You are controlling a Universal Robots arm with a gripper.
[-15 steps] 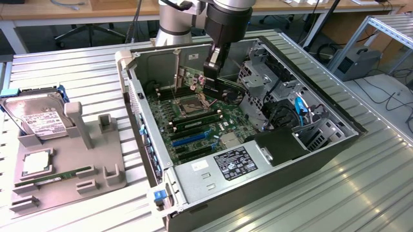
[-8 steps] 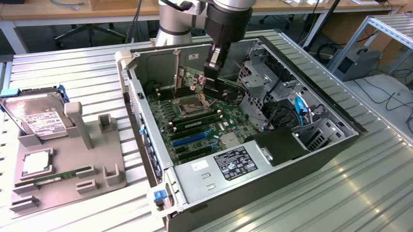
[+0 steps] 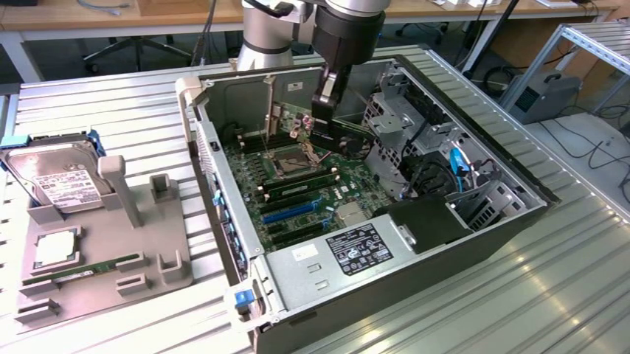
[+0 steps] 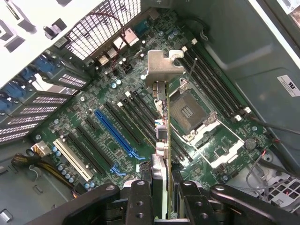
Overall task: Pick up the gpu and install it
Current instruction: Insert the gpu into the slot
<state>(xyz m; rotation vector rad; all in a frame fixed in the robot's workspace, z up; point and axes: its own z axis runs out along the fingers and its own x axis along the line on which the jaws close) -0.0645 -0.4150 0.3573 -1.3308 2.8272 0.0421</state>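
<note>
Arm: reaches down from above into the open computer case (image 3: 445, 279), which lies on its side on the table (image 3: 561, 295).
Fingers: the gripper (image 4: 161, 190) has its fingers (image 4: 139, 199) closed on the gpu (image 4: 161, 122), one on each flat face.
Gpu: held edge-on over the motherboard (image 4: 89, 96), with its silvery bracket (image 4: 161, 68) at the end away from the fingers.
Gpu position: in the wrist view it lies between the black expansion slots, beside the blue slot (image 4: 115, 133), and the CPU socket (image 4: 190, 110).
Exterior view: the gripper (image 3: 327, 99) hangs near the case's back wall, above the socket (image 3: 291, 164).
Outside the case: at the exterior view's left, a grey fixture (image 3: 99, 291) carries a hard drive (image 3: 59, 181) and a RAM stick (image 3: 84, 269).
</note>
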